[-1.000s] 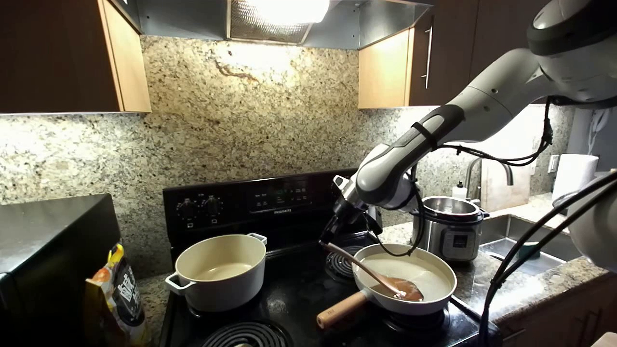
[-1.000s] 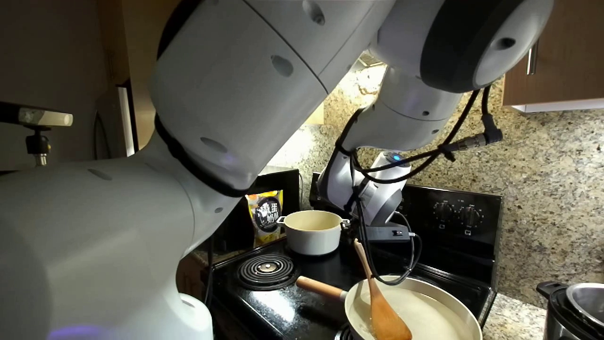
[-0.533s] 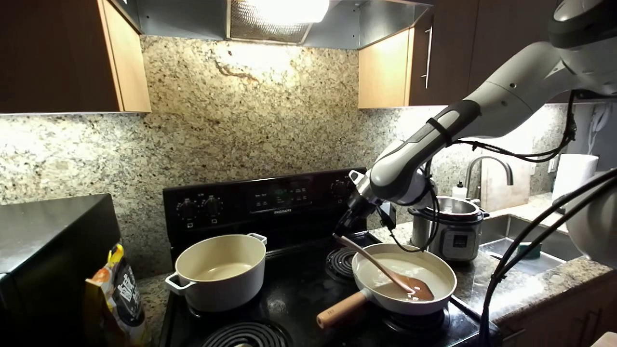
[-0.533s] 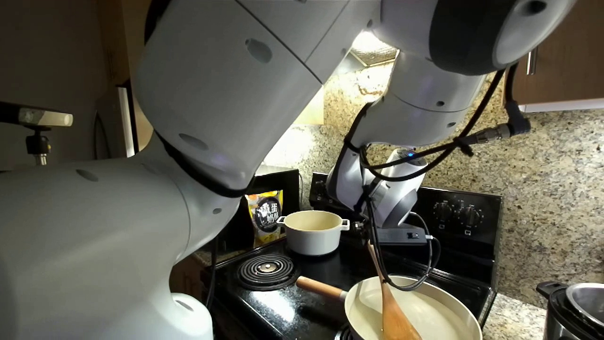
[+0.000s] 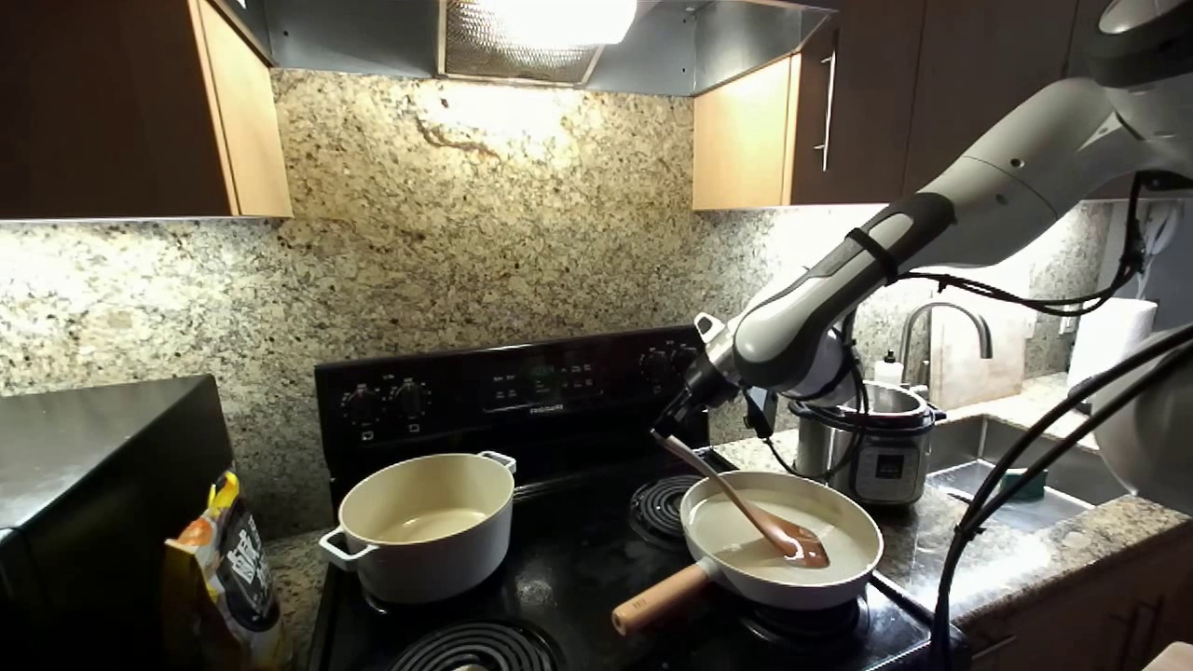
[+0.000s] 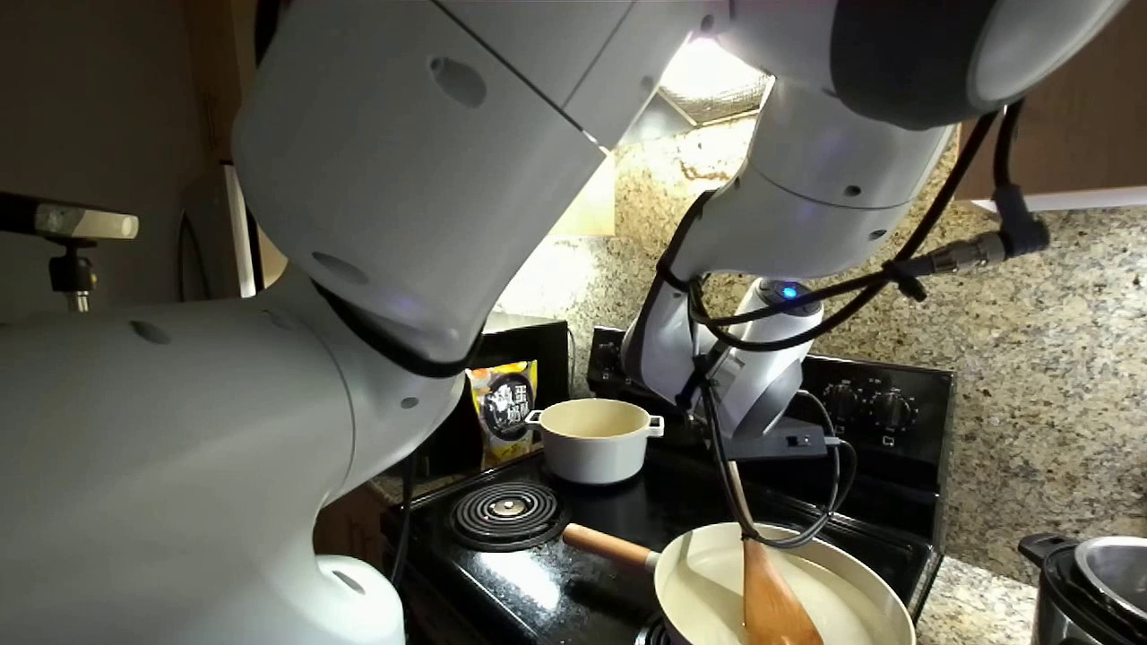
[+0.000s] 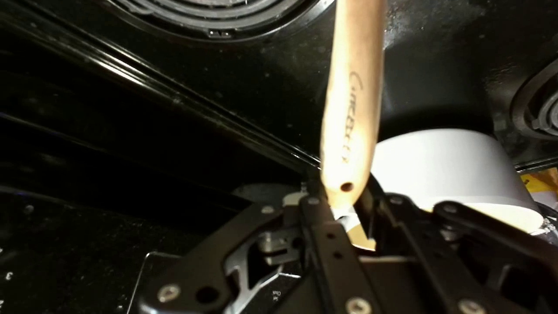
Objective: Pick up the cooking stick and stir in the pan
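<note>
My black two-fingered gripper (image 7: 346, 194) is clamped on the upper end of a slim, reddish-brown wooden cooking stick (image 5: 748, 509); in the wrist view the end of its shaft, with a small hole and dark lettering, is pinched between my fingers (image 7: 317, 213). I hold the stick tilted, sloping down over the rim into a shallow, round frying pan (image 5: 792, 596) with a pale cream inside and a thick light-wood handle (image 5: 662, 599). The flat blade is inside the pan, at the shallow pale liquid (image 6: 829, 587); how deep it reaches I cannot tell. The pan stands on a black stove (image 5: 569, 587) with coil burners. Well apart from it, on the same stove, is a deep cream pot (image 5: 447, 564) with two handles, and near that, in both exterior views, I see an upright yellow-and-black printed bag (image 6: 504, 408). On the speckled granite counter (image 5: 1021, 564) beside the stove stands a tall, shiny steel pot (image 5: 867, 477) with a dark rim.
</note>
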Motion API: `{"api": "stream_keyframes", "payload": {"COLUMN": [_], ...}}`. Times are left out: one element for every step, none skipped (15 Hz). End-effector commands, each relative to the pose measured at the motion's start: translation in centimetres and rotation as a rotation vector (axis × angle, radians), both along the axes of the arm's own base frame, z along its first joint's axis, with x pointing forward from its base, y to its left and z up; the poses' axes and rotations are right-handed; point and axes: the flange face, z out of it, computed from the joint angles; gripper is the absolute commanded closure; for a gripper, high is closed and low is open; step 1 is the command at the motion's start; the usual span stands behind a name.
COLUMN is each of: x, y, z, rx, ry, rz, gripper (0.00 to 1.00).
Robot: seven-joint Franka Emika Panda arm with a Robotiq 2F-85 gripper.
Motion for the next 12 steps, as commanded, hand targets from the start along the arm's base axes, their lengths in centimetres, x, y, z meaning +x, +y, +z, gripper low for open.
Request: {"api": "stream_keyframes", "payload": {"x": [-0.9,-0.7,-0.6,-0.3,-0.1,0.2,0.7,1.3,1.7,2.2,2.7,3.0], "y": [0.7,0.9,1.0,1.3,1.6,2.0,2.5,3.0,3.4,4.1,4.7,5.5], "z": [1.4,1.8,2.2,2.7,3.1,3.5,3.8,4.0,4.1,4.1,4.1,4.1], "rx": [-0.06,-0.073,-0.084,-0.098,-0.111,-0.127,-0.138,-0.142,-0.144,-0.145,-0.151,-0.164], "ry": [-0.073,-0.088,-0.1,-0.11,-0.115,-0.117,-0.118,-0.109,-0.105,-0.099,-0.093,-0.087], "rz": [0.022,0.029,0.034,0.043,0.054,0.069,0.083,0.103,0.119,0.141,0.161,0.183], "gripper": [0.9,0.9,0.9,0.9,0.9,0.9,0.9,0.9,0.9,0.9,0.9,0.9]}}
